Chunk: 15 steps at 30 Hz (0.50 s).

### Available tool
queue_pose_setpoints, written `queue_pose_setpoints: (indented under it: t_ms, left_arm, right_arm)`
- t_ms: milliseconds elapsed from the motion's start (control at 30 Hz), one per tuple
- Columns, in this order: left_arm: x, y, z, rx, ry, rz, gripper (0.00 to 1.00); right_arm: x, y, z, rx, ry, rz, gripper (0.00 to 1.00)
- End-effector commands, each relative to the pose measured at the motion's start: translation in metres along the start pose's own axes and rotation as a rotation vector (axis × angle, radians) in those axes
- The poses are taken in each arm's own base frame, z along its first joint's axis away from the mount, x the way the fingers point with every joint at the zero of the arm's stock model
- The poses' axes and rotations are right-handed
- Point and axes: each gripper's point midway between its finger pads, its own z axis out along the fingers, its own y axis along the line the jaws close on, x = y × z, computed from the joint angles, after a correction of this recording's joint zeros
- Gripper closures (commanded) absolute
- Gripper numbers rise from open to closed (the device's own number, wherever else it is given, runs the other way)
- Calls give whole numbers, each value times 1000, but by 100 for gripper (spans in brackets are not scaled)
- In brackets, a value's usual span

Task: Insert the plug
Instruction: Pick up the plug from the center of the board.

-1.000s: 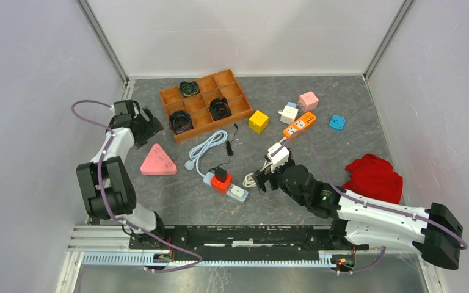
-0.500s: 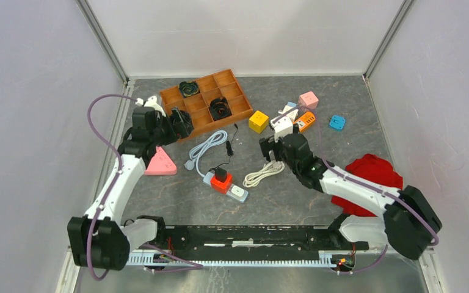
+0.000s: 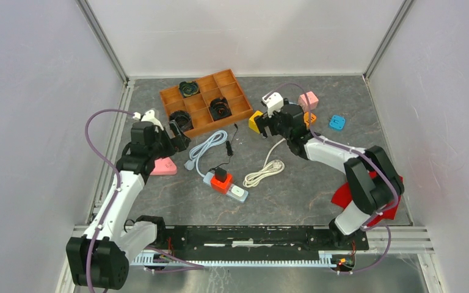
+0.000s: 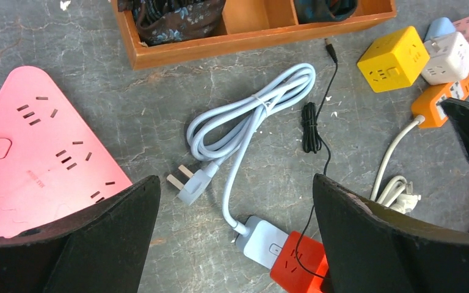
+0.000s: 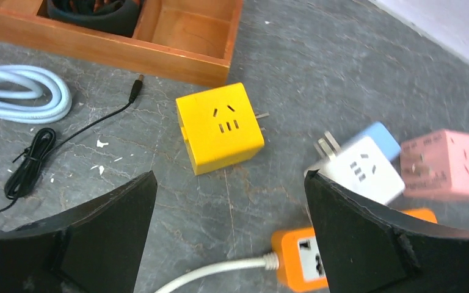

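The left gripper hovers with its jaws spread wide and empty over the pale blue three-pin plug. The plug lies loose on the grey table, just right of the pink triangular socket block. Its coiled cable runs to the nearer power strip, which carries a red adapter. The right gripper, equally wide and empty, hangs over the yellow cube socket, right of the wooden tray.
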Motion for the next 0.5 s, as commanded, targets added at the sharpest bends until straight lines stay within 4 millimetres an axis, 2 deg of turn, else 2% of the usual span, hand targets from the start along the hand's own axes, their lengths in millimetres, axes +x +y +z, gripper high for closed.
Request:
queue_pose_setpoints:
  t_ms: [0, 100, 167, 333, 467]
  left_arm:
    - [-8, -15, -5, 66, -44, 12, 0]
    - [-8, -19, -6, 89, -41, 19, 0]
    - [-8, -20, -6, 95, -42, 21, 0]
    - [-7, -21, -7, 100, -43, 24, 0]
    - [-8, -20, -7, 96, -46, 27, 0]
  right_arm:
    - [-26, 1, 24, -107, -85, -180, 3]
    - [-19, 11, 35, -197, -69, -228, 8]
    - [-16, 11, 43, -207, -53, -247, 10]
    - [1, -1, 62, -188, 8, -300, 8]
    - [14, 0, 72, -226, 44, -311, 8]
